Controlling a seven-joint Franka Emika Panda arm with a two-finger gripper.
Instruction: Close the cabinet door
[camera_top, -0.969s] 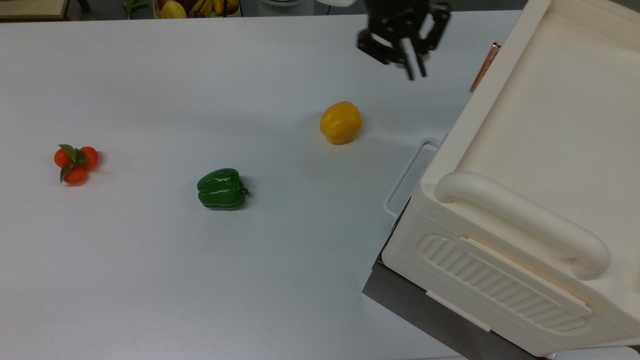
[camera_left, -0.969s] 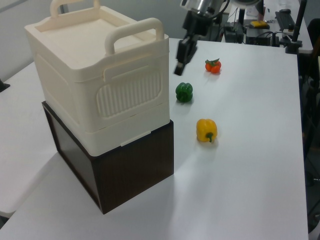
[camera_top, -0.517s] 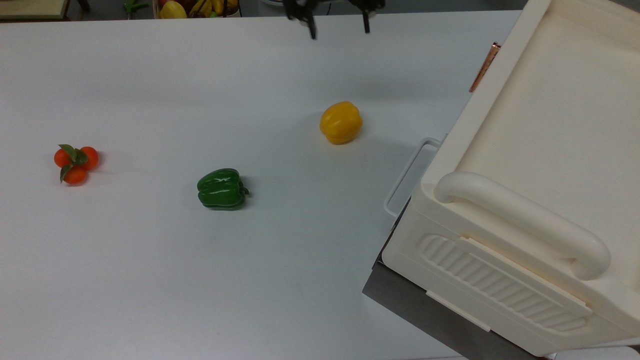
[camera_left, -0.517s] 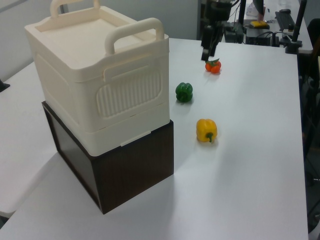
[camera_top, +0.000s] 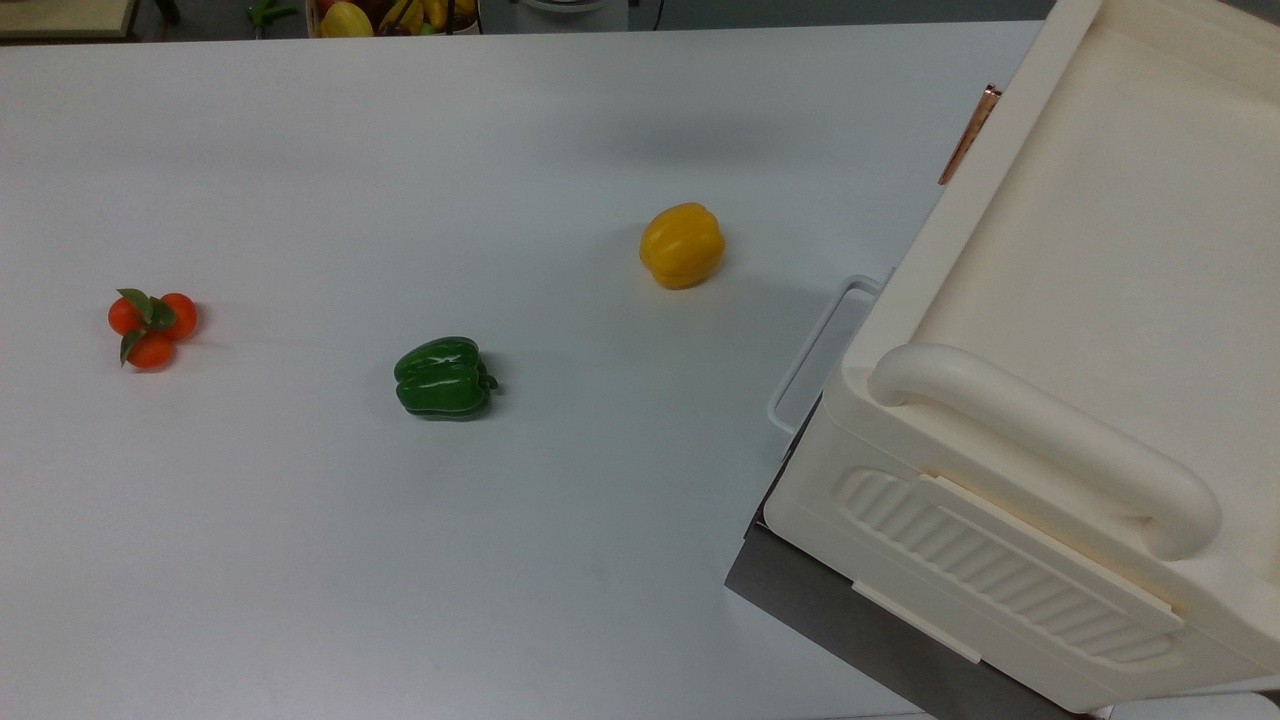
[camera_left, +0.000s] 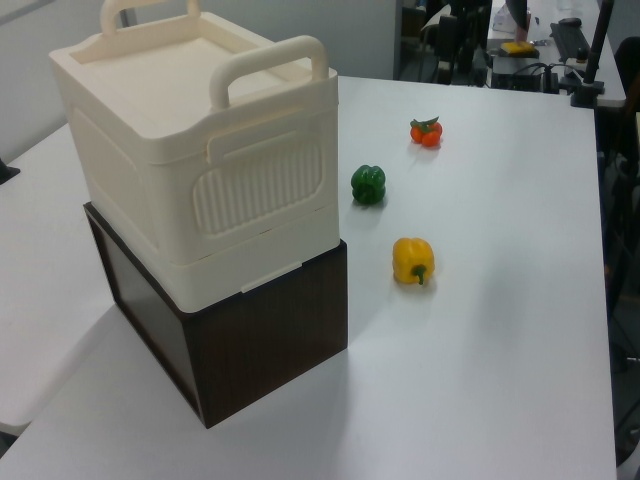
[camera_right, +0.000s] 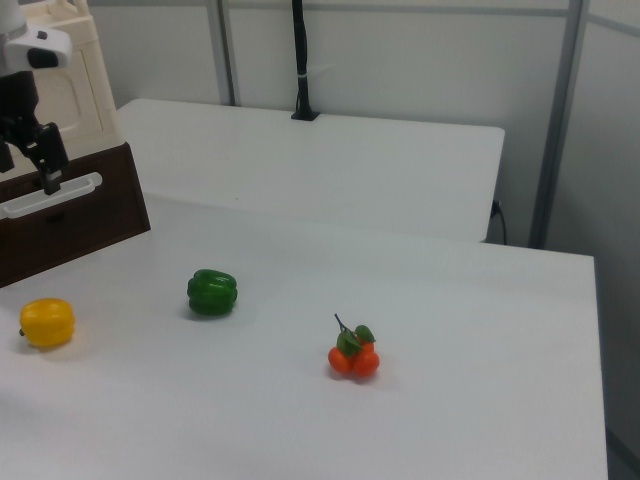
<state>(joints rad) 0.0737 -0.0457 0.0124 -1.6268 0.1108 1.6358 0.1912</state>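
Our gripper (camera_right: 30, 165) has pulled back from the table, its jaws fully open, leaving the cabinet door (camera_top: 955, 215) looking shut.

The claw (camera_right: 30, 165) hangs at the right view's left edge, pointing downward. Above it sits a white wrist housing, and the dark fingers (camera_right: 50, 170) hold nothing.
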